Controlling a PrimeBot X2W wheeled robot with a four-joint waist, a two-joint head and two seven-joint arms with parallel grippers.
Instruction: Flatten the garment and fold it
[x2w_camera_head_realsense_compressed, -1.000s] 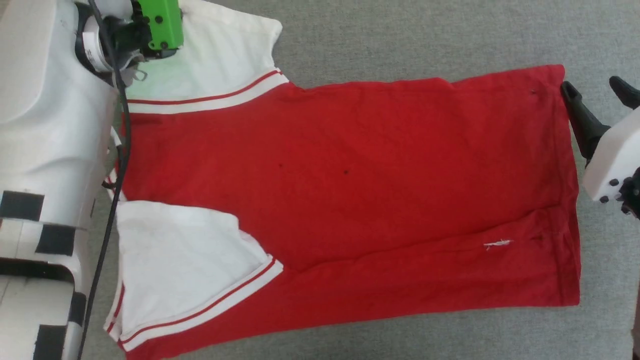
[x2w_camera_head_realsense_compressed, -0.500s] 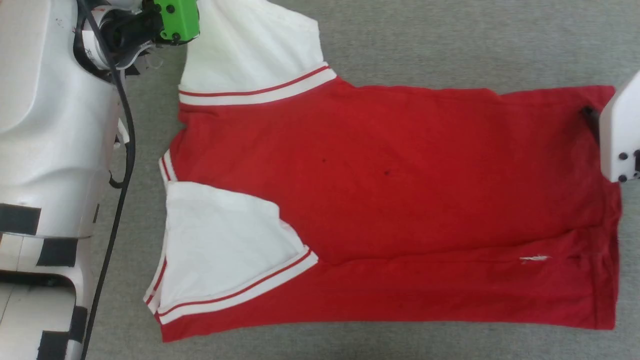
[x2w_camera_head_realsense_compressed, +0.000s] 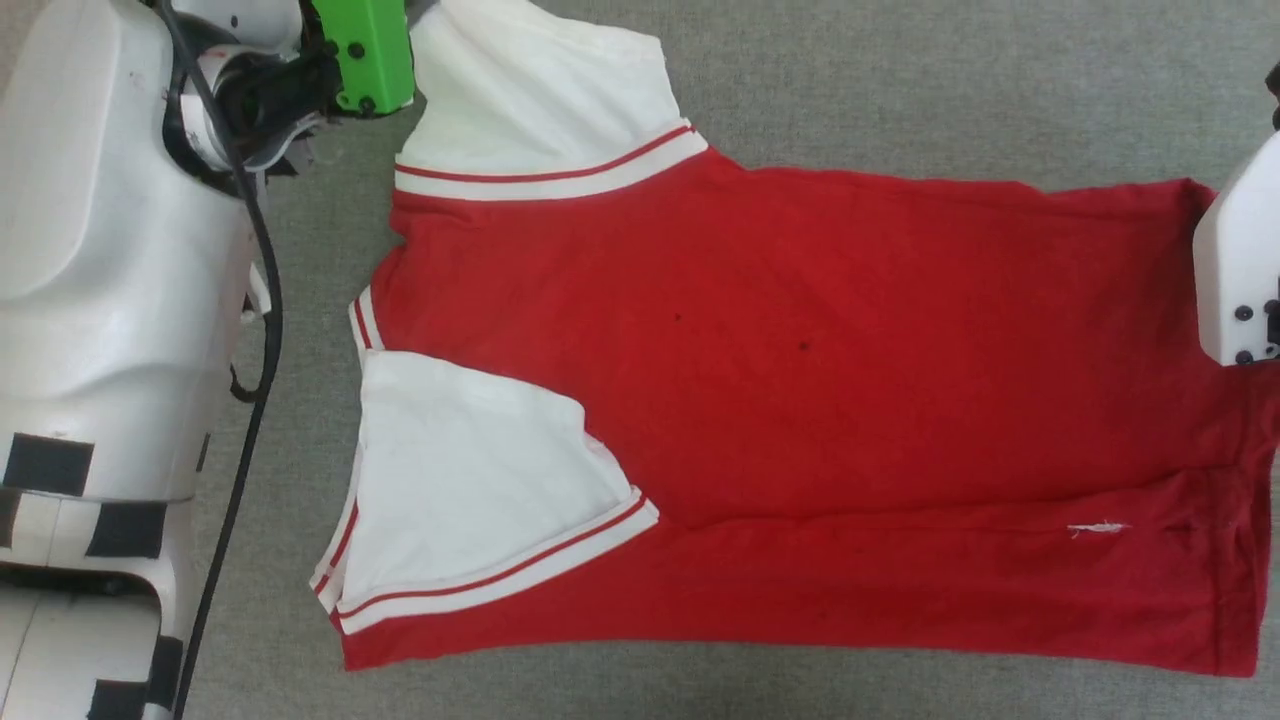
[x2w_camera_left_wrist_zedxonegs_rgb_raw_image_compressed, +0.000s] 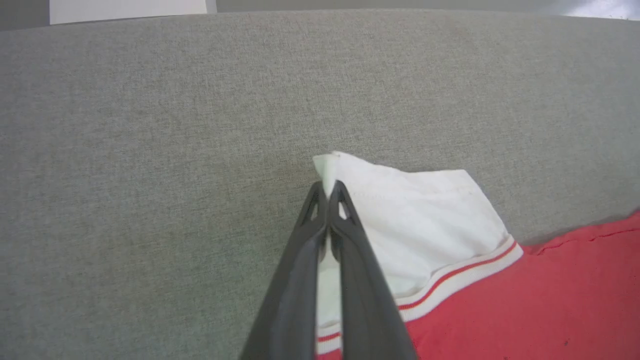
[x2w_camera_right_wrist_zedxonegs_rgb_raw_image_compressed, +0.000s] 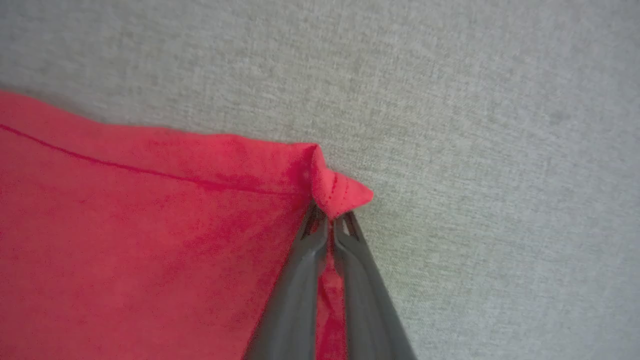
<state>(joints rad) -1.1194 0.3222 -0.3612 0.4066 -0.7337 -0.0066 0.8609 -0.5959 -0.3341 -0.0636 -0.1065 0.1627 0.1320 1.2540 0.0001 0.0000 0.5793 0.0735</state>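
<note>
- Dark-fingered, your left gripper (x2w_camera_left_wrist_zedxonegs_rgb_raw_image_compressed: 328, 192) has its jaws pinched together on the tip of one white sleeve (x2w_camera_left_wrist_zedxonegs_rgb_raw_image_compressed: 400, 215) of the red jersey T-shirt with white short sleeves and red-and-white striped trim (x2w_camera_head_realsense_compressed: 800, 350).
- Your right gripper (x2w_camera_right_wrist_zedxonegs_rgb_raw_image_compressed: 330, 217) is clamped just as tight on a bunched corner of that T-shirt's red hem (x2w_camera_right_wrist_zedxonegs_rgb_raw_image_compressed: 342, 192).
- That T-shirt lies spread, plain red side up, on the grey woven surface (x2w_camera_head_realsense_compressed: 900, 80), with its other sleeve (x2w_camera_head_realsense_compressed: 470, 480) folded in over the red body.
- Beside the T-shirt's collar end you see the white left arm casing (x2w_camera_head_realsense_compressed: 110, 250) and its green bracket (x2w_camera_head_realsense_compressed: 370, 50).
</note>
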